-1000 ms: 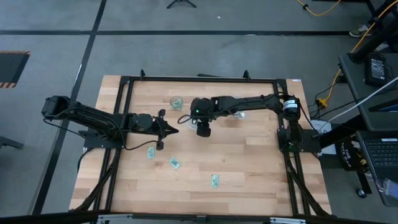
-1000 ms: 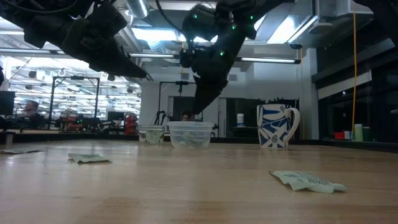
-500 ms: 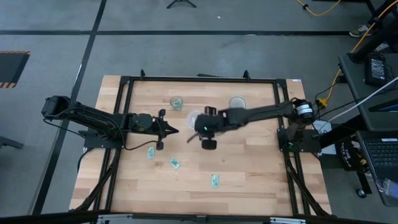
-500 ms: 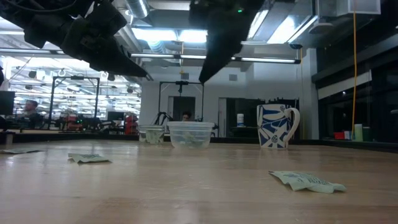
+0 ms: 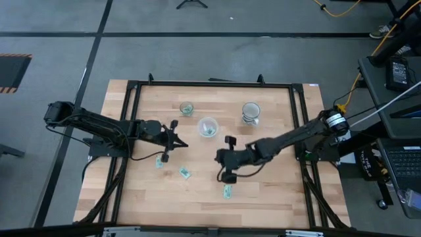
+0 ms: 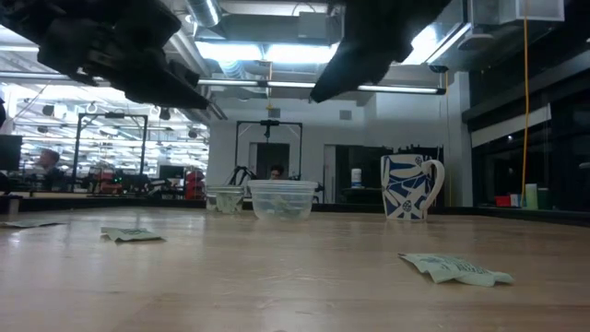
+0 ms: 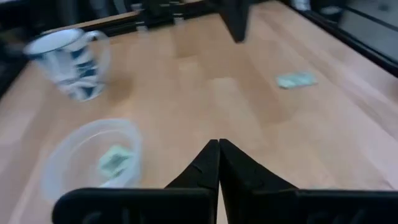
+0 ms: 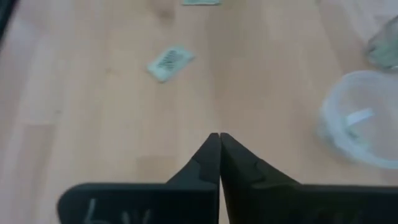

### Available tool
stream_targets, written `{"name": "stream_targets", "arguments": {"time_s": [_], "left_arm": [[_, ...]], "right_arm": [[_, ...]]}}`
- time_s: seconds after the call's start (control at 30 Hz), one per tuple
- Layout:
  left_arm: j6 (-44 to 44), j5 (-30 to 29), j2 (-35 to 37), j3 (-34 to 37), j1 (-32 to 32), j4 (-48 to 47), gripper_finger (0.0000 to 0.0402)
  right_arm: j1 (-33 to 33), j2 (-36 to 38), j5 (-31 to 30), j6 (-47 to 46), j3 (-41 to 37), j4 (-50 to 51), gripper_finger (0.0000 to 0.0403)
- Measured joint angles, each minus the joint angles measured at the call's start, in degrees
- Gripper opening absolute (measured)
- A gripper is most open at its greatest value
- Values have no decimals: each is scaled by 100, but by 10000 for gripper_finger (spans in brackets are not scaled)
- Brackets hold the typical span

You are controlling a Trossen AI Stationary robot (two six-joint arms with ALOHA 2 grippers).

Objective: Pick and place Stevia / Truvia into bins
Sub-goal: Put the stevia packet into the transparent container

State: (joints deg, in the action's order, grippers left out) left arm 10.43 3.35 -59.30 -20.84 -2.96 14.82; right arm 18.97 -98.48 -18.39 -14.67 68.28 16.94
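We find three Stevia sachets (image 5: 227,191) loose on the table (image 5: 276,191); the wide bin (image 5: 208,126) holds at least one, the small bin (image 5: 187,108) apparently another. Left end effector (image 5: 172,141) and right end effector (image 5: 225,172) both hover closed, empty.

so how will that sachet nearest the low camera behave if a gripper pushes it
The sachet looks thin and crumpled, with a raised edge, so it is probably floppy and very light. Lying flat on the smooth wooden table, it would likely slide or buckle rather than lift. It cannot roll or tip.
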Motion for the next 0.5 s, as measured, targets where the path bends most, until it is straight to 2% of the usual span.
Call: {"name": "stream_targets", "arguments": {"time_s": [0.17,0.37,0.5], "left_arm": [[477,610,1,2,-3,-94,3],[306,685,1,2,-4,-224,2],[119,684,1,2,-4,-354,5]], "right_arm": [[389,-39,-6,-576,149,81,5],[856,-137,-476,-1990,425,1077,3],[1149,-382,-537,-3016,720,1827,2]]}}
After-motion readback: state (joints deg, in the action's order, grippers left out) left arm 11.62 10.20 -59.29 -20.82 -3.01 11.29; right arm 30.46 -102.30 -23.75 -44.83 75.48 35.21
